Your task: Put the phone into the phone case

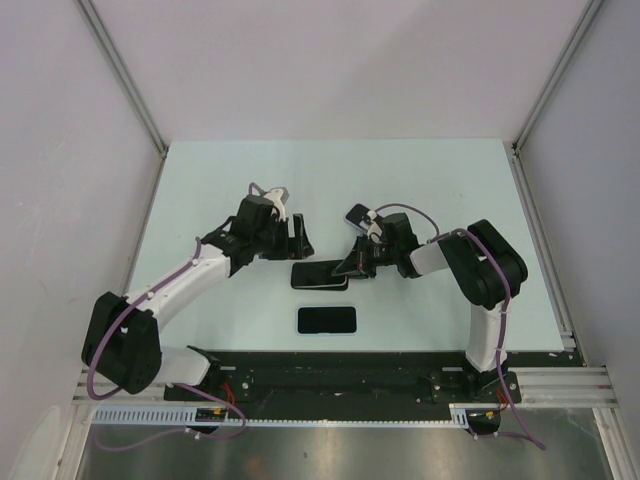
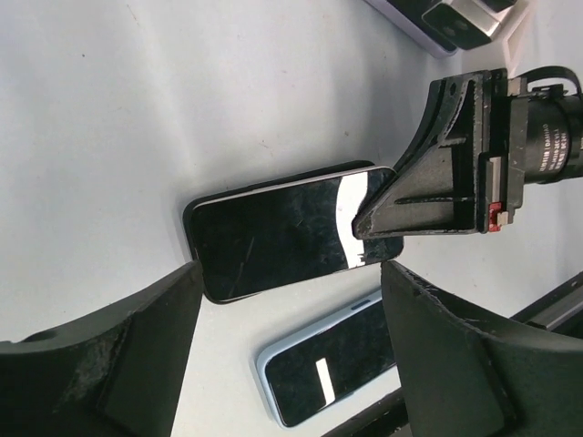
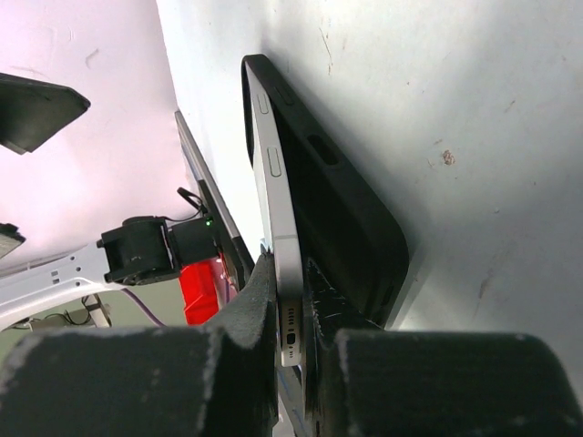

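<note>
The phone (image 1: 318, 276) lies screen up at the table's middle, over the black phone case, whose rim shows at its left end in the left wrist view (image 2: 193, 218). My right gripper (image 1: 352, 268) is shut on the phone's right end. In the right wrist view my right gripper (image 3: 290, 273) pinches the silver-edged phone (image 3: 278, 182), which is tilted up out of the case (image 3: 346, 209) at that end. My left gripper (image 1: 298, 238) is open and empty, just behind the phone's left part. In the left wrist view my left gripper (image 2: 291, 273) looks down on the phone (image 2: 282, 232).
A second phone in a light blue case (image 1: 327, 320) lies screen up nearer the arm bases, also in the left wrist view (image 2: 328, 369). A black rail (image 1: 340, 375) runs along the table's front edge. White walls stand on three sides.
</note>
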